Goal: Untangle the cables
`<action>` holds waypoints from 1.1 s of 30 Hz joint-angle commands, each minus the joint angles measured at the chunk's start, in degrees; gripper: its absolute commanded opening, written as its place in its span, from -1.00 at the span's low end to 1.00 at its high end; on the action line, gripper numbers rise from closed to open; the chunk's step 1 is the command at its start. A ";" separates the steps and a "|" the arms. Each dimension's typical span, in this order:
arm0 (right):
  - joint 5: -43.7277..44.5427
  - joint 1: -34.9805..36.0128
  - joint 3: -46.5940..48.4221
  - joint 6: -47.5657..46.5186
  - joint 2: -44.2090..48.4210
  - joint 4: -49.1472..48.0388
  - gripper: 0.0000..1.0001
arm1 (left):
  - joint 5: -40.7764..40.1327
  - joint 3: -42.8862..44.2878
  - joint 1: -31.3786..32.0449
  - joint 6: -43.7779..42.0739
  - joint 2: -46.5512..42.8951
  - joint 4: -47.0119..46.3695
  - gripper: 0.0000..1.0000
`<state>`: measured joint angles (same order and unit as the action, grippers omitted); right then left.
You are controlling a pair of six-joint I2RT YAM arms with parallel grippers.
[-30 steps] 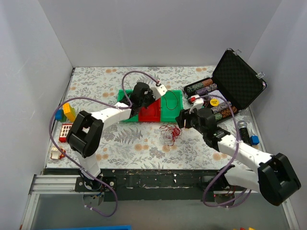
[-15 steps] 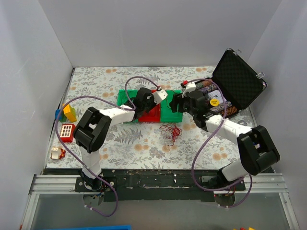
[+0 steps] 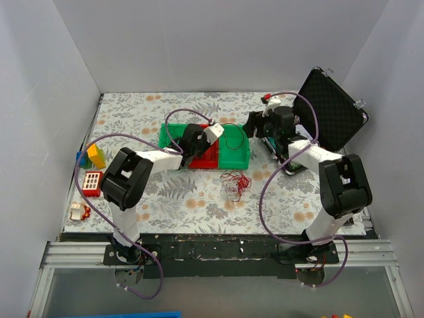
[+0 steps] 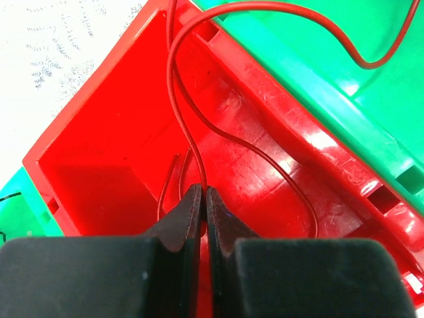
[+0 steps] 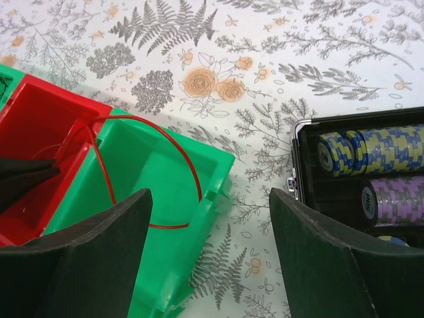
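L arm's left pincer (image 4: pixel 201 199) is shut tight on one end of a single red wire (image 4: pixel 173 73), low inside the red bin (image 4: pixel 99 132). From that pinch the wire runs up and away, crosses the divider, and loops into the green bin (image 5: pixel 149 182) next door. Its long axis lies roughly L-to-R across both bins in the top view, w/ the free end curling in the green side. Likely step: one strand is freed and is being dropped off. Next move prob. calls for the pincer to let go and lift straight up w/o snagging the loop. The rest of the cables (image 3: pixel 235 182) sit as a small red/white clump on the desk (image 3: pixel 172 199), in front of the green bin and apart from both arms. The clump has no clear axis, strands going every way. R arm's right pincer (image 5: pixel 211 218) hangs wide apart over the green bin's right edge, holding nothing.
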<state>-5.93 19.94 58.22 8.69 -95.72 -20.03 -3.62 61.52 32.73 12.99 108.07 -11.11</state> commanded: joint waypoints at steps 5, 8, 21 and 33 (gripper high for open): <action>-16.03 -2.10 4.62 -1.39 -3.85 -3.61 0.47 | 0.89 -1.22 -0.91 2.56 -0.93 -0.40 -1.00; -16.57 -2.02 5.77 -1.48 -5.35 -3.87 0.39 | 1.68 -0.87 -0.91 3.18 -1.02 0.48 -0.95; -13.31 -0.87 10.60 -3.50 -12.03 -2.03 0.25 | 2.65 -0.35 -0.91 4.32 -2.25 1.97 -0.95; -11.38 1.76 12.09 -4.73 -14.58 -0.01 -0.02 | 3.00 0.80 -0.91 4.85 -2.43 2.32 -0.98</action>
<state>-19.27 20.43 67.20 5.58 -109.40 -20.60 -0.99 61.23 32.36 16.95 108.07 -10.33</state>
